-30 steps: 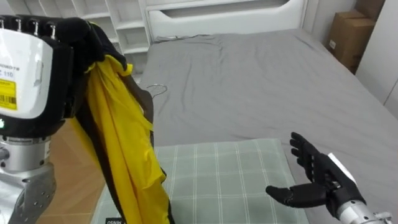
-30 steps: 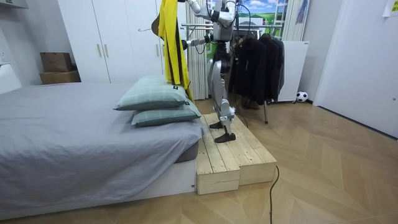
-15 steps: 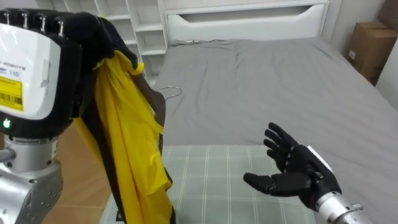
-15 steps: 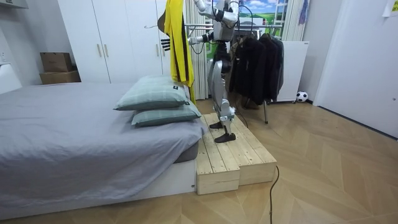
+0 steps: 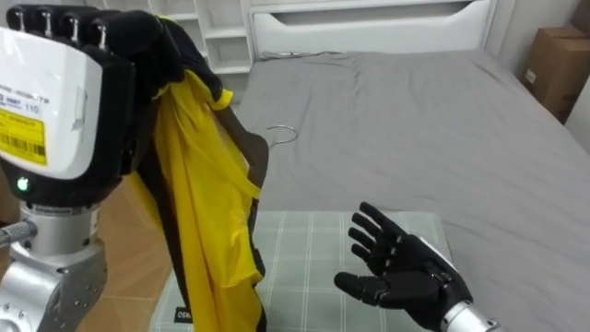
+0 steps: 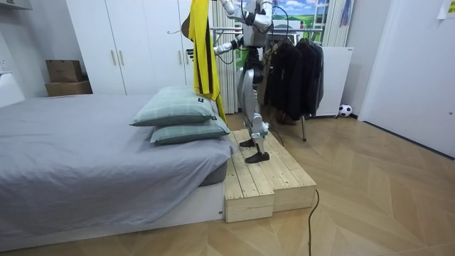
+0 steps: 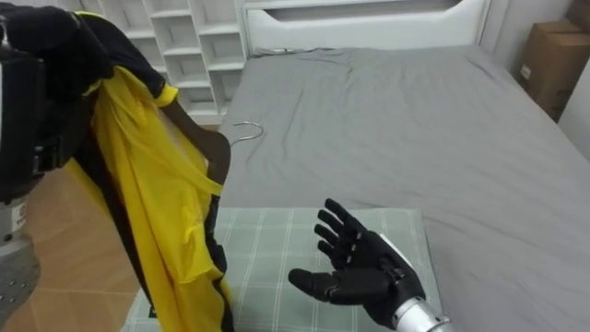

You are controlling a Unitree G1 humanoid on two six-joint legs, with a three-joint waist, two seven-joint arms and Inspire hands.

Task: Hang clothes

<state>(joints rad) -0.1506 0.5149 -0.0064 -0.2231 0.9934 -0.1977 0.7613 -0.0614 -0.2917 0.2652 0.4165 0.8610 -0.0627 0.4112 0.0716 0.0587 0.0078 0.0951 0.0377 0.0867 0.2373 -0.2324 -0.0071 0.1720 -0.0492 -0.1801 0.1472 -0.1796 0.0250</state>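
Nearest, the left hand [image 5: 60, 101] is raised at the left, clenched on the black neck of a yellow garment [image 5: 207, 212]; the garment hangs straight down from it, with a wooden hanger [image 5: 258, 157] showing behind the cloth; its lower part drapes past the left edge of a green checked pillow [image 5: 309, 244]; the right hand [image 5: 401, 272] hovers over that pillow, palm up, fingers spread, empty; beyond lies the grey bed [image 5: 415, 120], with a white headboard [image 5: 369, 23] along its far edge.

The yellow label [image 5: 20, 146] on the left hand [image 5: 57, 92] is illegible.
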